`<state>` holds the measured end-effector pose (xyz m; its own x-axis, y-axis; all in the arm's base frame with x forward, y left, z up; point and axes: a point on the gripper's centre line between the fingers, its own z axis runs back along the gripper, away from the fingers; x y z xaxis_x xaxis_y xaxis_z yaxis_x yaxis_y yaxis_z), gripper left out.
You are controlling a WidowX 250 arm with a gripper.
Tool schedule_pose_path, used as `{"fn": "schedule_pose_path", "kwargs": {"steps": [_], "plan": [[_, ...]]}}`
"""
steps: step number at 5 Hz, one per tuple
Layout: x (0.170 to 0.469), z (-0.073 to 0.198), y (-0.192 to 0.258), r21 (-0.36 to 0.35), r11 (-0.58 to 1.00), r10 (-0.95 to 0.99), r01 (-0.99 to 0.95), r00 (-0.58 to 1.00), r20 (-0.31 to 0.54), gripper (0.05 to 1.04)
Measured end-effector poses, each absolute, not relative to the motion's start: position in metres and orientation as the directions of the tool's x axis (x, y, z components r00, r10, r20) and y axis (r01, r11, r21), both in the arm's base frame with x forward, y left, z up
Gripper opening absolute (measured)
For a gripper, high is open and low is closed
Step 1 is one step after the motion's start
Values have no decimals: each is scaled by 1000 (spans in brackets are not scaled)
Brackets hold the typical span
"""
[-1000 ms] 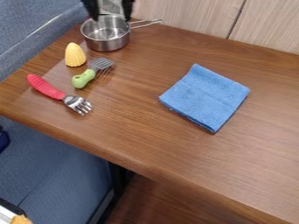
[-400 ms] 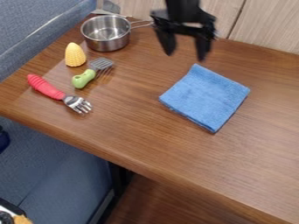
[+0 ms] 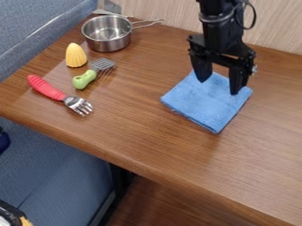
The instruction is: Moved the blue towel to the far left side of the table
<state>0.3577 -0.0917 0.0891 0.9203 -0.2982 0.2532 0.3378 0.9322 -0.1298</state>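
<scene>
- towel (image 3: 203,106): blue
- table (image 3: 130,137): brown wood grain
- fork (image 3: 47,88): red, silver
- corn (image 3: 75,56): yellow
- spatula (image 3: 84,79): green, grey
- pot (image 3: 110,44): silver
- gripper (image 3: 220,87): black
- left-edge object (image 3: 3,141): navy, probably

Black is covering this robot arm (image 3: 221,37) nearly all over, with a few pale glints catching on its surface. Up high, a rounded, grey-edged band (image 3: 216,18) is wrapping the column, and there on the right, a thin black cable (image 3: 254,15) is bowing outward in a smooth loop! Lower down, the body is broadening into the black gripper (image 3: 219,87), where a chunky crosspiece (image 3: 221,57) is spanning the width. Small knobby bits are poking out at the left end, and a little silvery piece (image 3: 254,69) is gleaming at the right. Below, two solid black fingers (image 3: 203,68) are tapering toward blunt, rounded tips.
</scene>
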Motion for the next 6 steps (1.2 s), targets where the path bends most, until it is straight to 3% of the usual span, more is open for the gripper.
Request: {"fn": "schedule_pose_path", "kwargs": {"steps": [6], "plan": [[362,47,-70,8,953,-300,303,941,156,1001]]}}
